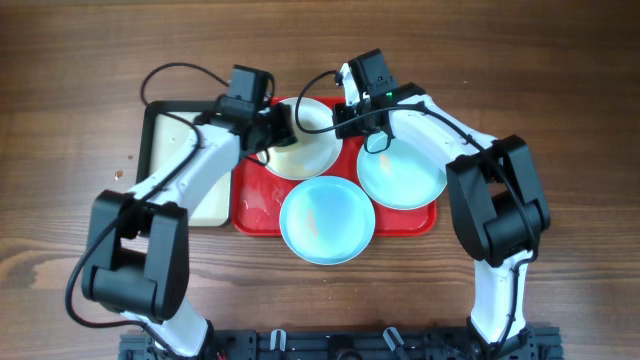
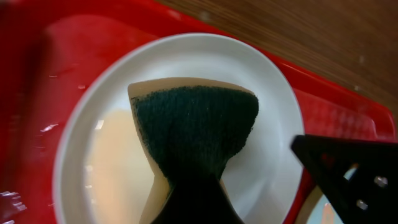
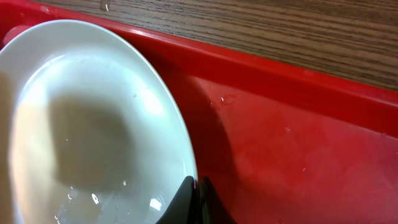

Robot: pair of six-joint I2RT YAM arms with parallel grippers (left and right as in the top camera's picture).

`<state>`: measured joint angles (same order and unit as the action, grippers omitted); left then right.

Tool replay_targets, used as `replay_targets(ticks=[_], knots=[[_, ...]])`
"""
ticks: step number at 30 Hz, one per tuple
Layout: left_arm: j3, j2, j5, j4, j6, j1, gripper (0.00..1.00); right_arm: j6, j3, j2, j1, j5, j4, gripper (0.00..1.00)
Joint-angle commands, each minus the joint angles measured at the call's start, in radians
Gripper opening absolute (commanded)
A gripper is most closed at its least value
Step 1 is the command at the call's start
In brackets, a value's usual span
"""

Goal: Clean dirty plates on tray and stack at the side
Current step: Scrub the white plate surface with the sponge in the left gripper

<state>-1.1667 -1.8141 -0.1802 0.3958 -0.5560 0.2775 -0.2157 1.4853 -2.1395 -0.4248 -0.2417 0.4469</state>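
The white plate (image 1: 312, 150) lies at the back of the red tray (image 1: 256, 208), its inside wet with a yellowish film. My left gripper (image 1: 283, 128) is shut on a sponge (image 2: 196, 124), green scouring side up, which is just above the white plate (image 2: 273, 124). My right gripper (image 1: 346, 122) is shut on the white plate's right rim, as the right wrist view shows (image 3: 198, 186). Two pale blue plates lie on the tray, one at the front middle (image 1: 327, 220) and one at the right (image 1: 402, 172).
A smaller black-rimmed cream tray (image 1: 165, 150) lies left of the red tray, partly under my left arm. The red tray's floor (image 3: 298, 137) is wet in places. The wooden table (image 1: 560, 90) surrounds both trays.
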Motion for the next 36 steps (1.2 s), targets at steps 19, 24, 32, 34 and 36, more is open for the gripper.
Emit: replay_targets(ticks=[19,24,32,34,36], knots=[[0.01,-0.1,0.144,0.074,0.0,0.006,0.04,-0.005,-0.001,-0.014,-0.006,-0.021,-0.006,0.04],[0.01,-0.151,0.144,0.036,-0.003,0.074,0.04,-0.005,-0.001,-0.014,-0.006,-0.021,-0.005,0.04],[0.009,-0.169,0.087,-0.034,-0.003,0.154,0.04,-0.005,-0.001,-0.014,-0.006,-0.021,-0.006,0.04],[0.009,-0.169,0.029,-0.068,-0.003,0.156,0.04,-0.005,-0.001,-0.014,-0.006,-0.021,-0.006,0.04],[0.008,-0.168,0.002,-0.104,-0.002,0.154,0.04,-0.005,-0.001,-0.014,-0.006,-0.021,-0.006,0.04]])
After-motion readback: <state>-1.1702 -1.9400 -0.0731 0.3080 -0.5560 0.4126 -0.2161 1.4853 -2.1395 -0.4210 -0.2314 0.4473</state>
